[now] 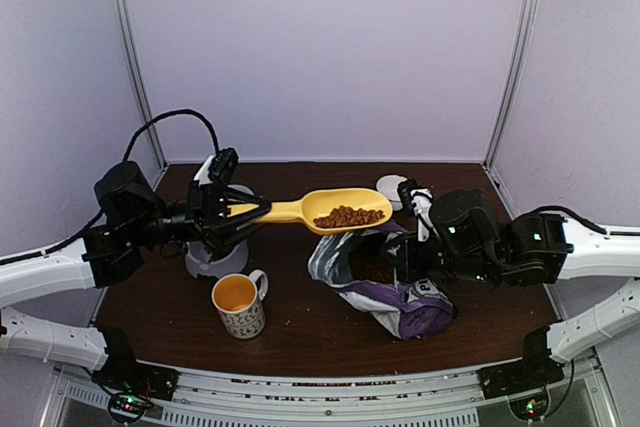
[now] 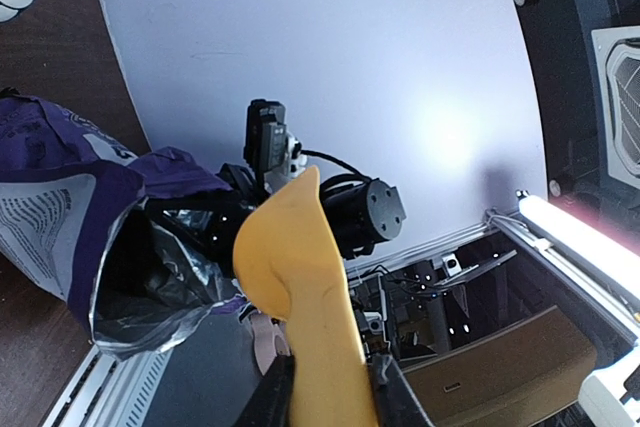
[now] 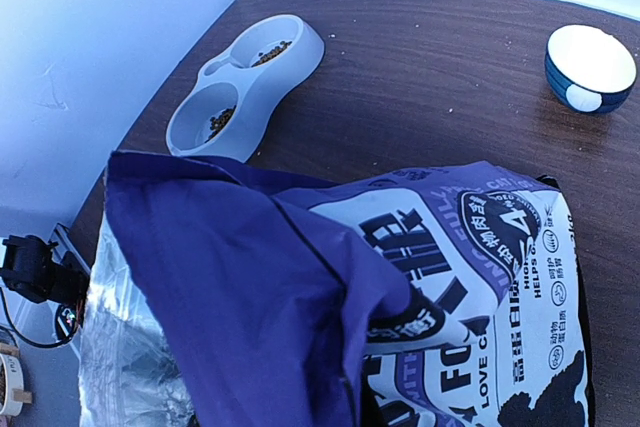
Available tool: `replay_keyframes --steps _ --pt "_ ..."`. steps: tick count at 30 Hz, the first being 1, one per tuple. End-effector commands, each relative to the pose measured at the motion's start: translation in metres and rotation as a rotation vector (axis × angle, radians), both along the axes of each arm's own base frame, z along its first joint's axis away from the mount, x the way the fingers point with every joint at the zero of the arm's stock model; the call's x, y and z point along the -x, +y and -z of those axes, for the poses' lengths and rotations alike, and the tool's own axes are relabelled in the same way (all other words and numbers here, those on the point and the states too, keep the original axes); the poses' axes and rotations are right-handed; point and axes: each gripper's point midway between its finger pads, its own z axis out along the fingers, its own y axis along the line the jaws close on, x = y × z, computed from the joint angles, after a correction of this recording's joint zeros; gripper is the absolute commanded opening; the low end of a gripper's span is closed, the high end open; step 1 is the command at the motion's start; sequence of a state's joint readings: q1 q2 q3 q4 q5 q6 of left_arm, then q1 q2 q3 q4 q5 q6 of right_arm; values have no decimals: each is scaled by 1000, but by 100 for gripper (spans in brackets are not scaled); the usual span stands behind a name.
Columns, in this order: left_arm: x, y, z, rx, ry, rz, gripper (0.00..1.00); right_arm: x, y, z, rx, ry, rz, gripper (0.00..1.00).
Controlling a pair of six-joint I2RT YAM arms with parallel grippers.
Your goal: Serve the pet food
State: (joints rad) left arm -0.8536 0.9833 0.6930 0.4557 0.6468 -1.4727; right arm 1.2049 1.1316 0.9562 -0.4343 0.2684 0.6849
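Keep the left gripper clamped on the yellow scoop handle, held level. Carry the kibble, heaped above the bag mouth, slowly left to the double dish; tip there. Cannot tell the right gripper grip at the bag.

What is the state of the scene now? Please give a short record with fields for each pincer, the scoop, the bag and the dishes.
left pincer: shut on the handle of the yellow scoop
scoop load: brown kibble, scoop raised and roughly level
right pincer: at the open mouth of the purple bag; jaws hidden
double feeder: a little kibble in both wells
mug: upright, no kibble seen inside
blue bowl: empty, apart from the bag
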Motion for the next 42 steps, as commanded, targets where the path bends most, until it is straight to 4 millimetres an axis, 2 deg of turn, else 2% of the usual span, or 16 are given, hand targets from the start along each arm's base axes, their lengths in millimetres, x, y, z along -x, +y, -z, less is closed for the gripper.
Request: replay_keyframes --steps 1,5,12,17,24,28,34,42 --pt "1 8 -32 106 -30 -14 0 -5 -4 -27 -81 -53 39 0" --pt "-15 22 -28 87 2 -105 0 -5 -4 -26 -82 -52 42 0" --pt "-48 68 -11 74 77 -319 0 -5 -5 -28 -82 -53 44 0" --pt "-63 101 -4 67 85 -435 0 -5 -7 -27 -81 -53 48 0" --pt "-94 157 40 29 131 -619 0 -5 -6 -27 -84 -54 46 0" --pt "-108 178 56 9 133 -701 0 -5 -6 -28 -84 -55 45 0" --pt "-119 199 77 -21 125 -787 0 -5 -6 -27 -79 -57 44 0" --pt "-118 229 110 -88 142 -901 0 -6 -3 -26 -74 -60 38 0"
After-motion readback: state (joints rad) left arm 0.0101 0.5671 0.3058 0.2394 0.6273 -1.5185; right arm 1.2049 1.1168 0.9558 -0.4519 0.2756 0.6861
